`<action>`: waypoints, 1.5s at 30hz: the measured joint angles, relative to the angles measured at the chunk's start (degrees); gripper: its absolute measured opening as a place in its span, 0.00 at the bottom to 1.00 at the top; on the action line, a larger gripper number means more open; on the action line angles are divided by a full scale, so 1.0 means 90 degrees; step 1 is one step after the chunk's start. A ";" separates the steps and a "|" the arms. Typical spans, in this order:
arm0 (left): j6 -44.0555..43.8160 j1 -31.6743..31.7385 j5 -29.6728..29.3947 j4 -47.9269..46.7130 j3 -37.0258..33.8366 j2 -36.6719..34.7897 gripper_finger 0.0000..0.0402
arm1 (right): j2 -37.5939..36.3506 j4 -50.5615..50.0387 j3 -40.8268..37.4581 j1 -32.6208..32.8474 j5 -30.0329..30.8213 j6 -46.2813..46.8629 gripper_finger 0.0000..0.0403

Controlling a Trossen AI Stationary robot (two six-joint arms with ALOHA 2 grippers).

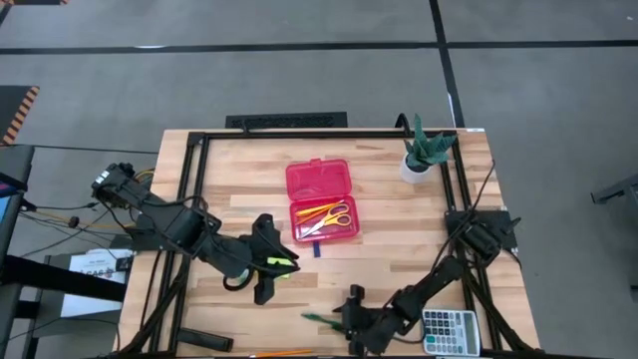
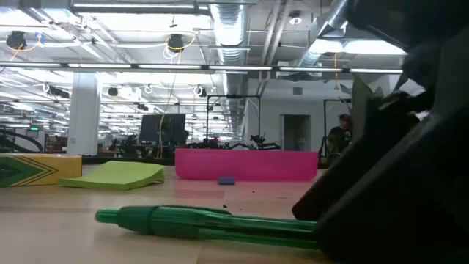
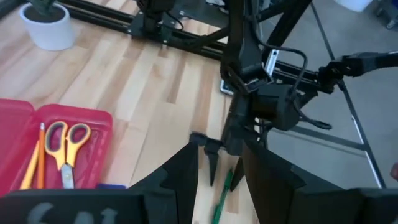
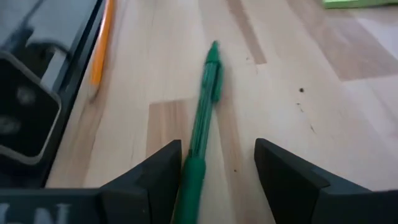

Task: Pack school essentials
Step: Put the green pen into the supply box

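Pink pencil case [image 1: 321,199] lies open mid-table, lid flipped toward the far edge, tray toward the arms; that orientation looks chosen so both arms can drop items in from the near side. Already in the tray: orange-yellow-handled scissors [image 1: 333,216] and orange pencils [image 3: 34,167] alongside. A tiny blue eraser [image 2: 226,180] sits on the wood just outside the case's near wall, not yet packed. Lime sticky-note pad [image 2: 113,175] and crayon box [image 2: 35,169] rest side by side on the table, close to the case in the low view. One more orange pencil [image 4: 102,43] lies along the near frame rail. Green pen [image 4: 202,118] lies flat near the table's front edge, clip end pointing away from the right gripper [image 4: 214,171]. That gripper is down at table level, fingers spread wide, straddling the pen's front grip; one finger [image 4: 155,171] sits just beside the pen or brushes it, the other well clear, so the pen is bracketed, not pinched. Judgement: this is the approach for a pickup, with the closing squeeze to come. Left gripper [image 1: 267,261] hovers near the case's near corner; the lime sticky-note pad shows on the table below it in the high view, fingers narrowed but not clamping it. Grey calculator [image 1: 447,331] and potted plant [image 1: 423,152] sit aside.
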 joint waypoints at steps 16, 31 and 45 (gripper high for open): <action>-0.0111 0.0000 -0.0037 -0.0088 0.0000 0.0000 0.29 | 0.0541 -0.0651 0.0080 0.0375 0.1094 0.0902 0.21; -0.0207 -0.0027 -0.0804 0.0128 0.0000 0.0000 0.29 | -0.0639 -0.2312 -0.0052 0.0045 0.1156 0.0784 0.07; -0.0473 0.0374 -0.0372 0.1464 -0.1464 0.0023 0.39 | -0.3722 -0.2416 -0.1003 -0.0119 0.3323 -0.0237 0.08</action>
